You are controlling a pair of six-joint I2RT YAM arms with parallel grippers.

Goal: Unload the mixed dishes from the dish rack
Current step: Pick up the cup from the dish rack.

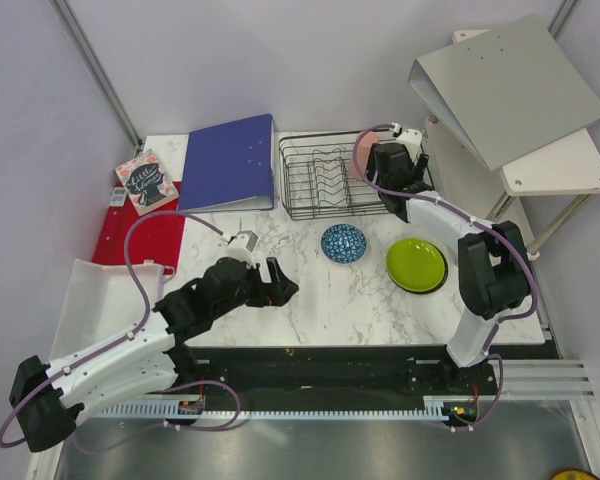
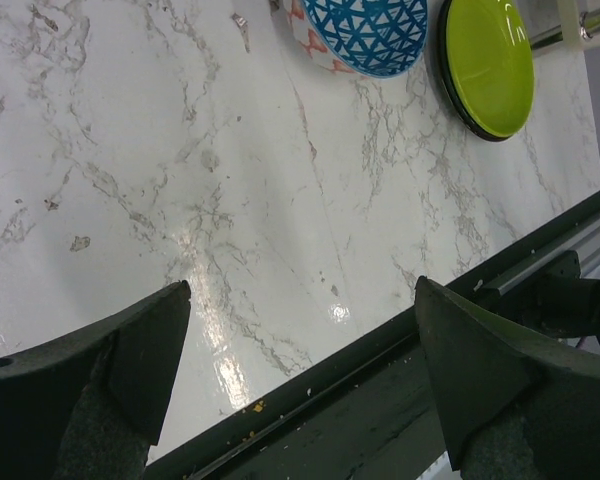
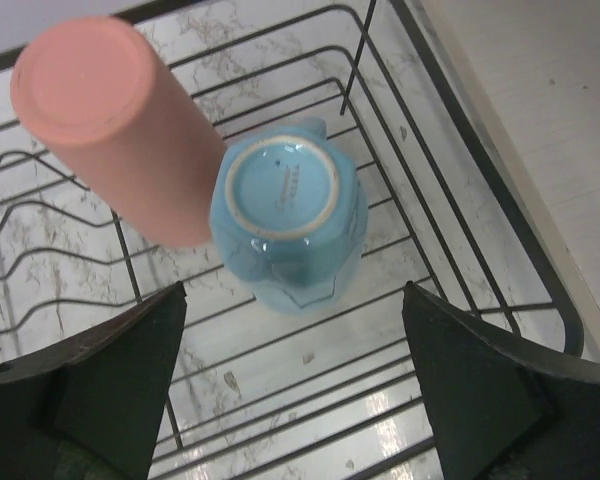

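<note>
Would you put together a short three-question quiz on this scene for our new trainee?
1. True or false: the lime-green bowl sits inside the dish rack.
2. Which two cups are in the rack?
3. The right gripper is: A) shut on a cup; B) open above the cups; C) resting on the table.
Key: 1 false; 2 tall pink cup and light blue cup; 3 B.
</note>
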